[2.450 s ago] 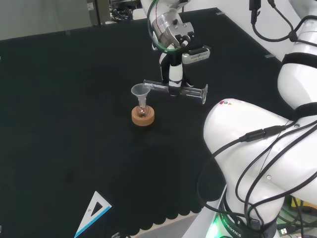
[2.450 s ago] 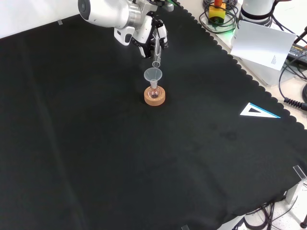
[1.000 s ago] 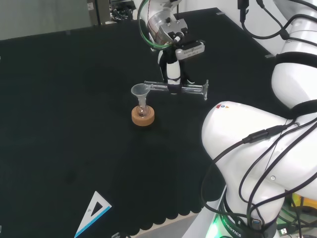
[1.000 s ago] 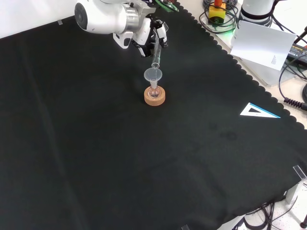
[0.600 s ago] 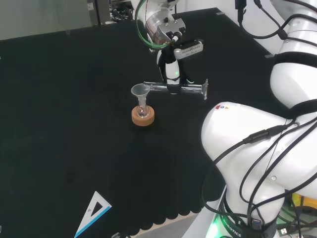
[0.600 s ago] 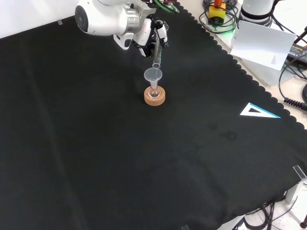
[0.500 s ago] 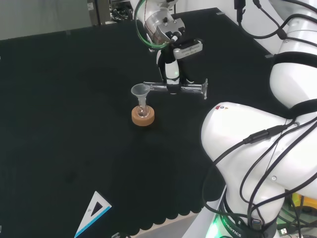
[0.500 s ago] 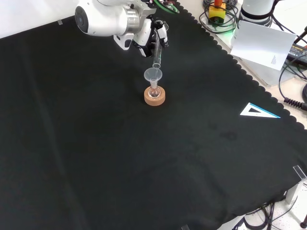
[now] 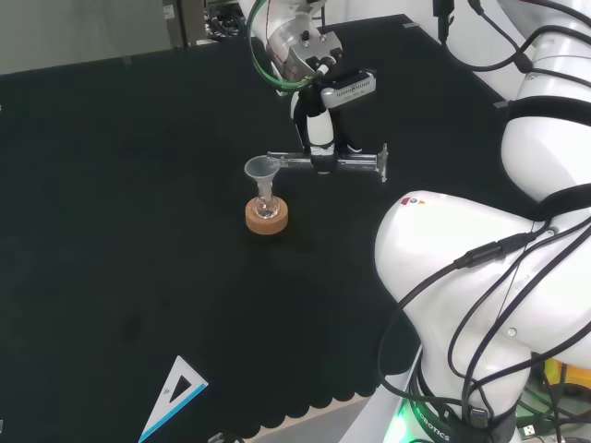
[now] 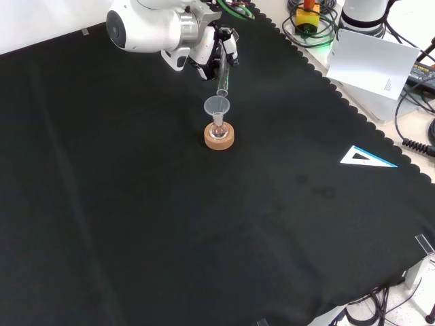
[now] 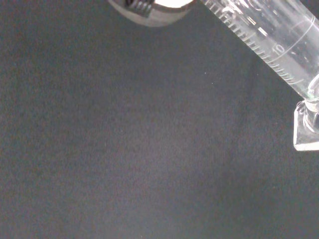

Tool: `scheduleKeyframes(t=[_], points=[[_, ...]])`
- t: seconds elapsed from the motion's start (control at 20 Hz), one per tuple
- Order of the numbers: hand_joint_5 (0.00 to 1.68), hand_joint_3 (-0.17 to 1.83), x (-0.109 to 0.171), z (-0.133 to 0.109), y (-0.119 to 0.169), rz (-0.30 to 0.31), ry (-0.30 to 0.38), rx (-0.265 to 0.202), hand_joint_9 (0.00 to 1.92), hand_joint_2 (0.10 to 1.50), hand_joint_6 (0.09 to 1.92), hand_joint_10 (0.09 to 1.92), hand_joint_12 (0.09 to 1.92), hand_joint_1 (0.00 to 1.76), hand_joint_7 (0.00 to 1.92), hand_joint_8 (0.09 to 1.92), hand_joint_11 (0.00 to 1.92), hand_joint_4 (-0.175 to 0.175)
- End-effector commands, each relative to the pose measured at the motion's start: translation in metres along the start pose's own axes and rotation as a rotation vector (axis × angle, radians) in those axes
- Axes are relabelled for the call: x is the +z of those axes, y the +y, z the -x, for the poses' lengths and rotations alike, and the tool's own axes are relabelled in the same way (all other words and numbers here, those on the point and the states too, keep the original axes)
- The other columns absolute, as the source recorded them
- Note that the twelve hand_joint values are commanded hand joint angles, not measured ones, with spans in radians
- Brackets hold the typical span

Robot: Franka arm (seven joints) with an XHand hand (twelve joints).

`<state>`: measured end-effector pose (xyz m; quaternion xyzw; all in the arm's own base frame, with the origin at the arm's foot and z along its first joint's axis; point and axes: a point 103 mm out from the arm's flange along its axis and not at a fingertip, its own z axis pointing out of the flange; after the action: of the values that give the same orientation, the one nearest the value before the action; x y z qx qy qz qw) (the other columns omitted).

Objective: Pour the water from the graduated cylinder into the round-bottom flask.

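hand (image 9: 319,138) is gripping the graduated cylinder (image 9: 328,163) mid-barrel, lying about level | its mouth is hanging just over the funnel (image 9: 260,170) in the round-bottom flask (image 9: 266,209) on the cork ring (image 9: 267,218) | clear, light, probably slippery and breakable, so mid-barrel looks right

black cloth (image 10: 136,204), set square w/ blue edge (image 10: 367,157) nr scalloped edge, white paper (image 10: 370,61), cables (image 10: 312,27)

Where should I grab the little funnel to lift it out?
By its wide rim, from above. The funnel stands upright with its thin stem down in the flask on the cork ring, so the cone is probably the easiest part to reach.
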<state>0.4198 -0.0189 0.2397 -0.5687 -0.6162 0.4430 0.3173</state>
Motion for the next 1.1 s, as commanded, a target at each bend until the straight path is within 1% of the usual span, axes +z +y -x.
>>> scheduleKeyframes(t=[0.05, 0.65, 0.9, 1.1], points=[[0.98, 0.00, -0.0001, -0.0003, -0.0008, -0.002, -0.003, 0.004, 1.55, 1.12, 1.01, 0.09, 0.71, 1.15, 1.43, 0.21, 1.31, -0.144], [0.98, 0.00, -0.0016, -0.0007, -0.0014, -0.008, -0.012, 0.008, 1.55, 1.12, 1.02, 0.09, 0.71, 1.15, 1.43, 0.21, 1.31, -0.147], [0.98, 0.00, -0.0034, 0.0008, -0.0013, 0.008, -0.010, -0.003, 1.55, 1.12, 1.01, 0.09, 0.71, 1.15, 1.43, 0.21, 1.31, -0.147], [0.98, 0.00, -0.0042, -0.0012, -0.0037, 0.017, -0.014, 0.000, 1.55, 1.12, 1.01, 0.09, 0.71, 1.15, 1.43, 0.21, 1.31, -0.147]])
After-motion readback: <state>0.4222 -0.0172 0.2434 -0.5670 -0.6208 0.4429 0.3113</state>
